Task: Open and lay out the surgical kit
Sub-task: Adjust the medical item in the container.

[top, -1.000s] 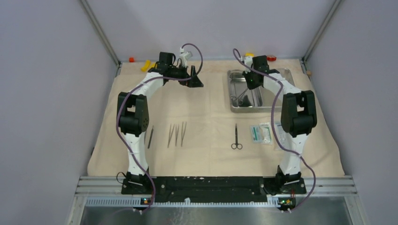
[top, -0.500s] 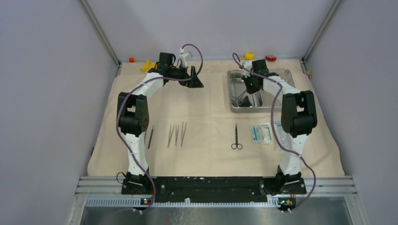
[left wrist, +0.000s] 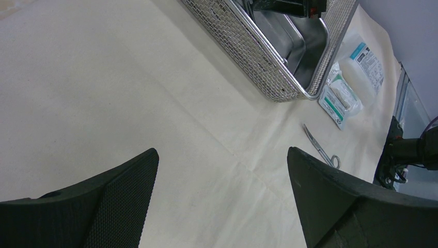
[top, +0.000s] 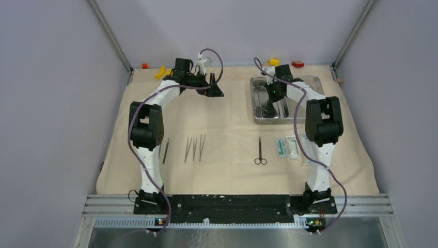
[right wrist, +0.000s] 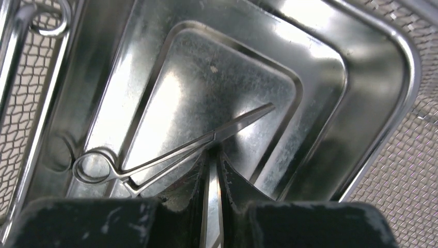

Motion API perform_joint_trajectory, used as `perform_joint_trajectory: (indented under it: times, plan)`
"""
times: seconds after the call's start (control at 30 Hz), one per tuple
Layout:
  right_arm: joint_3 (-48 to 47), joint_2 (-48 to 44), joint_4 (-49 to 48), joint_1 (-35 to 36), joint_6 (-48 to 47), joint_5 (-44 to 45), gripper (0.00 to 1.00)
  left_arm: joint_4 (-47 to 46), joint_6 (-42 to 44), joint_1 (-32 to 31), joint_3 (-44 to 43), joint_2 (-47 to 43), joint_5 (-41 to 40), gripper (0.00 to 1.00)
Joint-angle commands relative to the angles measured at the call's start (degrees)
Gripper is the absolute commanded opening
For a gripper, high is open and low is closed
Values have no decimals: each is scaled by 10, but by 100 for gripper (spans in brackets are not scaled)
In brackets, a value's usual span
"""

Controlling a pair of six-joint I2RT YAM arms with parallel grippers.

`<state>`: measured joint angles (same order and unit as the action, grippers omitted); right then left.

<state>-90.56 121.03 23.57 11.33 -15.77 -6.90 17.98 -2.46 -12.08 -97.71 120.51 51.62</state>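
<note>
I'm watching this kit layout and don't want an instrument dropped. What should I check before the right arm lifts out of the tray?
1. Grip: the right gripper has its jaws shut with the ring-handled instrument in front of their tips, not between them. Not ok.
2. Instrument free of the steel tray floor and walls: cannot tell.
3. Landing spot: bare cloth lies between the tweezers and the scissors. Ok.
4. Left gripper: open, holding nothing, and away from the tray. Ok.
5. Packets: lying flat to the right of the scissors, clear of that landing spot. Ok.
</note>
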Motion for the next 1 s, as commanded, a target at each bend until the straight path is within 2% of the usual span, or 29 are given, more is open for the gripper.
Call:
perform_joint_trajectory:
  times: [0.0, 0.53, 0.73, 0.97]
  plan:
    - [-41, 26, 9, -3, 10, -11, 10, -23, 4, 5, 1, -9, 11, 99]
    - [-163, 123, 46, 4, 45, -30, 10, -23, 3, 12, 1, -2, 16, 99]
    - [-183, 126, 50, 5, 64, -37, 10, -23, 4, 16, 2, -2, 16, 99]
    - [-146, 58, 12, -10, 130, -17, 25, -27, -1, 17, -1, -2, 19, 99]
